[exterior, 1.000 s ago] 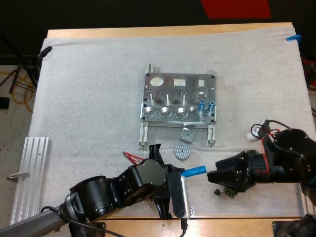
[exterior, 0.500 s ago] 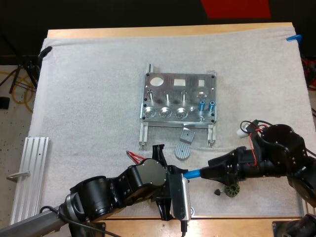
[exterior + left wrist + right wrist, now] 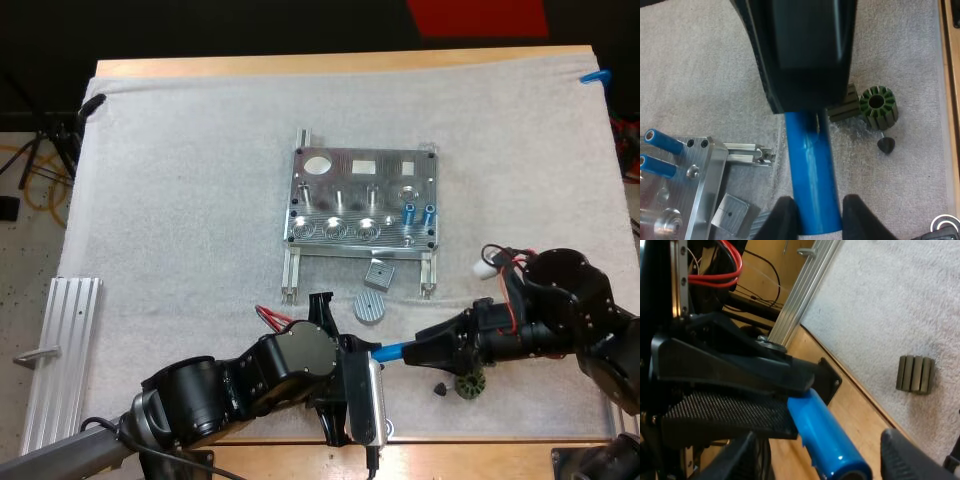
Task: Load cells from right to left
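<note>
Aluminium ribbed rail (image 3: pixel 62 350) lies far left, along the near-left edge of the white mat (image 3: pixel 180 180) on the desk (image 3: pixel 300 65).

Moving right, your left hand (image 3: pixel 362 350) sits at the near middle of the mat, clenched on one end of a blue cylinder (image 3: pixel 393 349). In the left wrist view both near fingers press on it from either side. The cylinder lies roughly level and points right, toward the other arm.

Beyond it, mid-mat, is the metal fixture (image 3: pixel 362 198). Two blue cells (image 3: pixel 408 212) stand upright side by side at its front right. The row of round sockets to their left looks bare metal.

Between the fixture and the held cylinder you have a small square grey block (image 3: pixel 379 273), with a round ribbed grey disc (image 3: pixel 370 307) just nearer than it. Both lie loose on the mat.

Your right hand (image 3: pixel 425 350) is at the cylinder's free end. In the right wrist view its fingers stand apart on either side of that end, with a gap on each side, so it is open and not gripping.

Just near of the right hand, a small dark cone (image 3: pixel 439 389) lies on the mat. A green toothed ring (image 3: pixel 468 383) lies right beside it, not touching.
</note>
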